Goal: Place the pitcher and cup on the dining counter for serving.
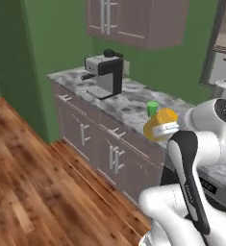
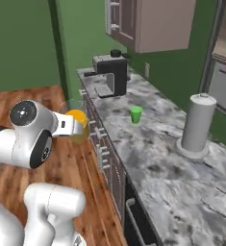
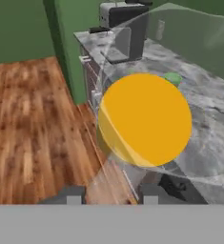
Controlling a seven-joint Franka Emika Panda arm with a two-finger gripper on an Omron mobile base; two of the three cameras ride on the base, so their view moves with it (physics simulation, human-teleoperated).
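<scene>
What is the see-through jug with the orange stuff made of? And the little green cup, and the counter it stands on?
The pitcher looks like clear glass: the counter shows through its walls. The cup seems plain matte plastic, flat green with no shine, though that is a guess. The wall counter looks like polished marble, grey-white with dark veins.

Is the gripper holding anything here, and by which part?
Yes: the pitcher, lifted clear of the wall counter. The gripper grips its side wall; the exact contact is hidden.

White glossy arm (image 1: 182,202), black joint bands, round caps
</scene>
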